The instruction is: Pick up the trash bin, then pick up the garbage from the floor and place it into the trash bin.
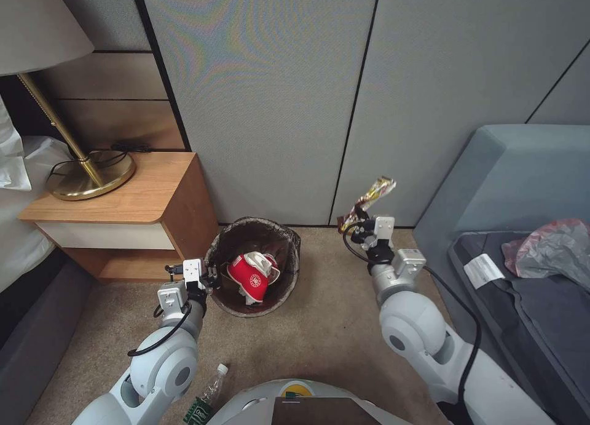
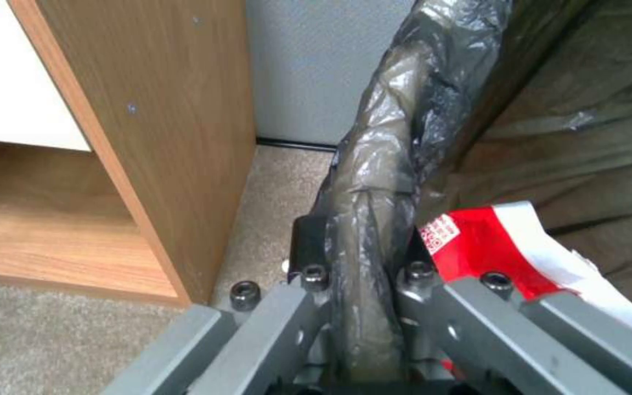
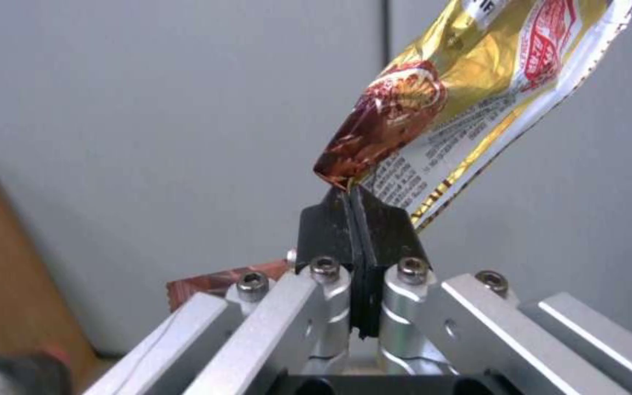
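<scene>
Beige carpet, grey wall panels. Left gripper [image 1: 211, 279] fingers [image 2: 309, 241] clamping trash bin [image 1: 286, 268] rim. Right gripper [image 1: 355, 223] fingers [image 3: 331, 230] pinching gold snack wrapper [image 1: 369, 200].

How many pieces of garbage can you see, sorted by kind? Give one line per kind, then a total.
Red-and-white paper cups: 1, inside the trash bin
Snack wrappers: 1, pinched in the right tool
Plastic bottles: 1, on the floor
Total: 3

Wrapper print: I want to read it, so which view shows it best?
The right wrist view: the wrapper is close, print facing the camera, pinched by the right gripper. The head view shows it small and crumpled, right of the bin.
</scene>
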Robot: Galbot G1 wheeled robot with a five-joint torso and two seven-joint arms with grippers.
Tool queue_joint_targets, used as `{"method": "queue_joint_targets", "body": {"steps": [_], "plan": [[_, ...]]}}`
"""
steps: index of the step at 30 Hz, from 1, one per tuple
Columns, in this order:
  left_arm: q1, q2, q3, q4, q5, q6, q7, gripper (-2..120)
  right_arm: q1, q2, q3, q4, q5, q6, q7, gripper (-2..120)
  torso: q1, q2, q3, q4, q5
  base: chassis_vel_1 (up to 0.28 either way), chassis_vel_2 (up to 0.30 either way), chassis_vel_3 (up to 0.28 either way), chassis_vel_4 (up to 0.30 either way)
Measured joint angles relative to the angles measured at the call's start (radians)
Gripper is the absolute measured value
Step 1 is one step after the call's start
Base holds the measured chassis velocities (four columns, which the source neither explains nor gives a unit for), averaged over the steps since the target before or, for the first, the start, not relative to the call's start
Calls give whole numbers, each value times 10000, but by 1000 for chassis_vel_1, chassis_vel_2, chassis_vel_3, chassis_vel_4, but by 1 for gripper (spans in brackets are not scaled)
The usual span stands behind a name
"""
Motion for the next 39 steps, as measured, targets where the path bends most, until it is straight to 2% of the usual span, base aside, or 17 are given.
{"method": "queue_joint_targets", "body": {"steps": [4,7,8,10,15,18,21,29,39], "plan": [[0,0,0,0,0,0,-1,0,27,-122,22,94,-9,214,-303,0,0,0,0,0,1,0,0,0,0],[0,0,0,0,0,0,0,0,216,-494,-137,288,-12,1092,-1615,0,0,0,0,1,0,0,0,0,0],[0,0,0,0,0,0,0,0,216,-494,-137,288,-12,1092,-1615,0,0,0,0,1,0,0,0,0,0],[0,0,0,0,0,0,0,0,335,-643,-477,291,-44,1585,-2446,0,0,0,0,1,0,0,0,0,0],[0,0,0,0,0,0,-1,0,472,-818,-890,290,-60,1997,-3211,0,0,0,0,2,0,0,0,0,0],[0,0,0,0,0,0,0,0,656,-1115,-1499,260,-58,2448,-4063,0,0,0,0,1,-1,0,0,0,0],[0,0,0,0,0,0,0,0,823,-1265,-1886,209,-59,2651,-4468,0,0,0,0,1,-2,0,0,0,0],[0,0,0,0,0,0,0,0,1144,-1387,-2926,-53,-301,2706,-4856,0,0,0,0,1,-2,0,0,0,0],[0,0,0,0,0,0,0,0,1986,-1219,-4775,-1170,-496,2854,-4887,0,0,0,0,2,-2,0,0,0,0]]}}
